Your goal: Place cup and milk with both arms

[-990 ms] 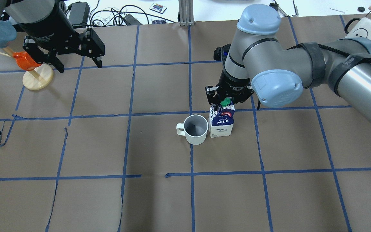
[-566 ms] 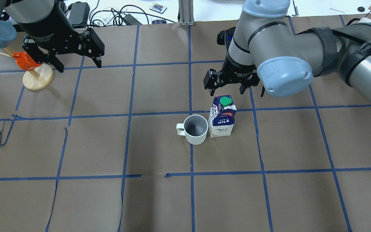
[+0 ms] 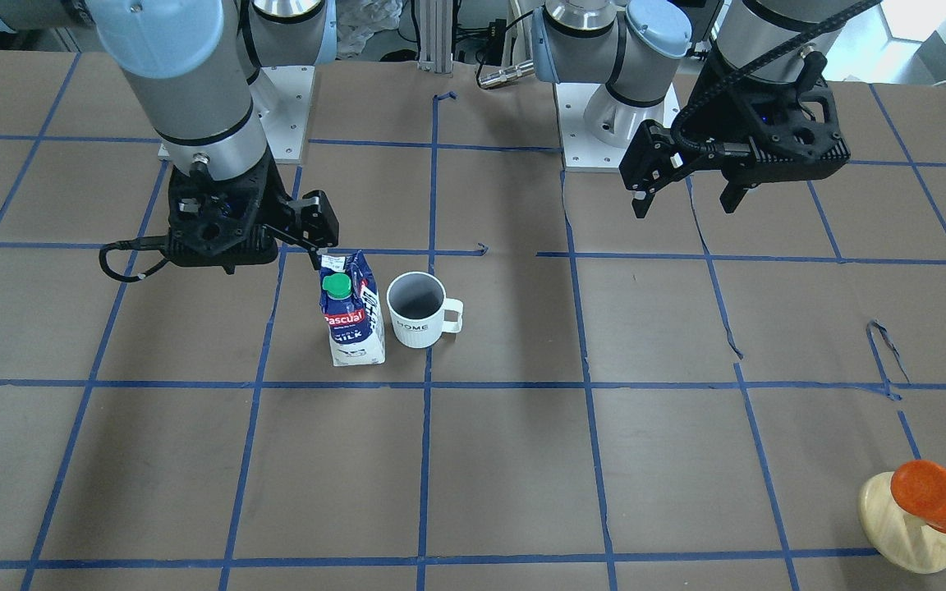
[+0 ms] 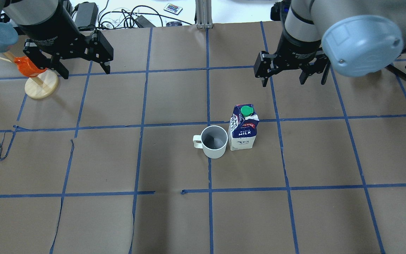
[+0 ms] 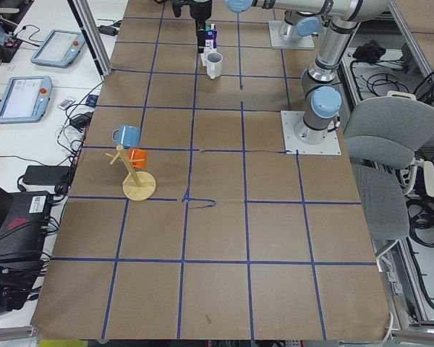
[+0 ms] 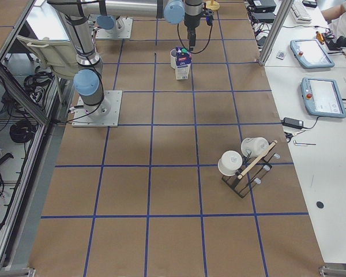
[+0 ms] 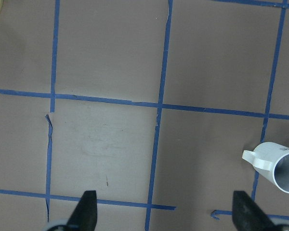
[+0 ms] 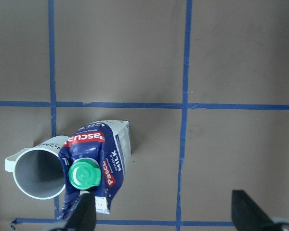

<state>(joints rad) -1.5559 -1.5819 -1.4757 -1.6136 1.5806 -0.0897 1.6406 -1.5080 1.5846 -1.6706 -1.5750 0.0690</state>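
The white cup [image 4: 214, 141] stands upright near the table's middle, handle toward the robot's left. The blue and white milk [image 4: 242, 132] with a green cap stands upright right beside it, on its right. Both also show in the front view: the cup [image 3: 415, 310] and the milk [image 3: 351, 320]. My right gripper [image 4: 283, 79] is open and empty, above the table beyond the milk; its wrist view shows the milk [image 8: 98, 159] and the cup [image 8: 38, 173] below. My left gripper [image 4: 86, 72] is open and empty at the far left; the cup [image 7: 279, 168] shows at its wrist view's right edge.
An orange cup [image 4: 30, 67] hangs on a wooden stand with a round base [image 4: 41, 86] on the table's left side. A rack with white mugs [image 6: 242, 164] stands at the table's right end. Cables [image 4: 125, 17] lie beyond the far edge. Blue tape lines grid the brown table.
My right gripper, at the milk's top a second ago, has opened, let it go and moved up and a little to the right. The milk stays upright. The left arm has not moved.
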